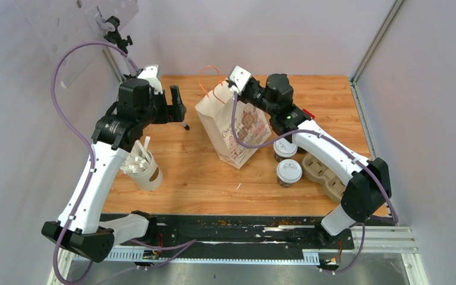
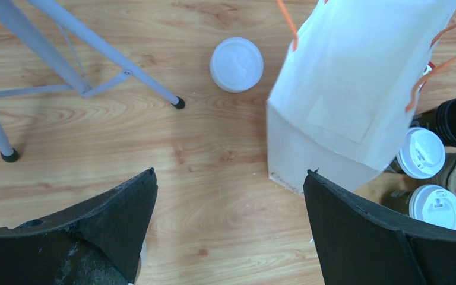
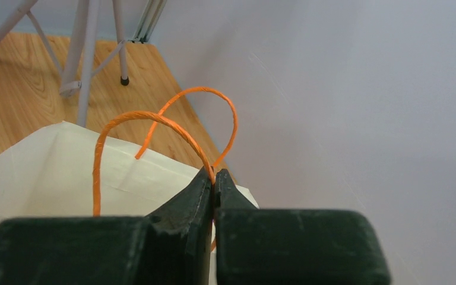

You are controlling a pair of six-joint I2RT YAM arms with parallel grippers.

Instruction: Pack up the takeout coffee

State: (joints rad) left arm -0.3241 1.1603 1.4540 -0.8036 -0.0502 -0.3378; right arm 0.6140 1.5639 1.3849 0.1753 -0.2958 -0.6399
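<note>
Two units, upright, side by side: coffee cup 1 [image 1: 285,148], coffee cup 2 [image 1: 289,172], both nearer the bases than R gripper [image 3: 215,177], beside paper bag [image 1: 231,127]. R gripper: pinched tight on bag's orange handle [image 3: 154,116]. L gripper [image 2: 231,173]: jaws wide, nothing held; bag ahead-right of it.
</note>
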